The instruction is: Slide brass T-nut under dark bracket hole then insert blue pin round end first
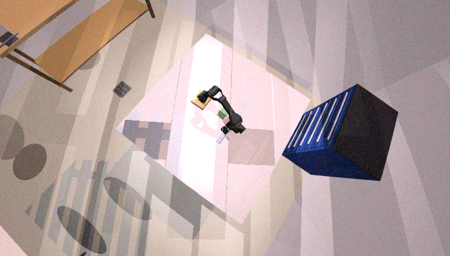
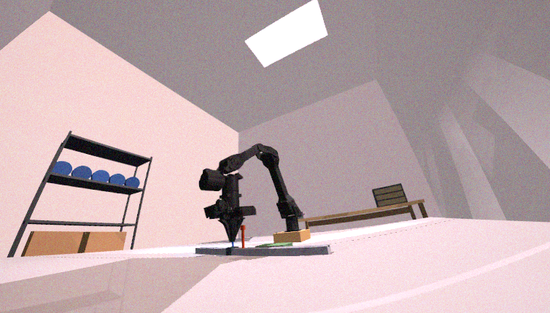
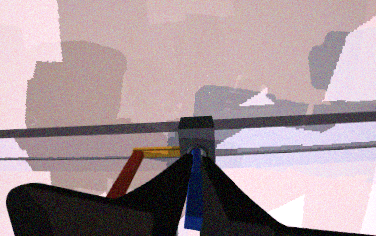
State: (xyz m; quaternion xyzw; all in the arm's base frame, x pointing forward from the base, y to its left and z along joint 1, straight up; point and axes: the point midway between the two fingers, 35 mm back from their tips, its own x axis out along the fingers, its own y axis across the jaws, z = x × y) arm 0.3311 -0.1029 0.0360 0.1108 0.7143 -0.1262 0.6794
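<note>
My gripper (image 2: 232, 241) (image 3: 198, 159) points down over the rail (image 1: 219, 138) (image 2: 292, 250) (image 3: 75, 130) and is shut on the blue pin (image 2: 232, 244) (image 3: 194, 200). The pin's lower end is at the hole of the dark bracket (image 3: 196, 136); how deep it sits is hidden by the fingertips. The brass T-nut (image 3: 162, 152) lies in the rail's slot, its visible part at the bracket's left side in the wrist view. Its orange-red handle (image 2: 243, 237) (image 3: 125, 175) sticks up beside the fingers. The green tray (image 1: 221, 113) (image 2: 279, 244) lies behind the rail; no pin is visible in it.
The arm's base stands on a wooden block (image 1: 201, 105) (image 2: 291, 236) beyond the green tray. The upright handle is close beside the left finger in the wrist view. A blue drawer cabinet (image 1: 318, 160) stands off to the side, away from the arm.
</note>
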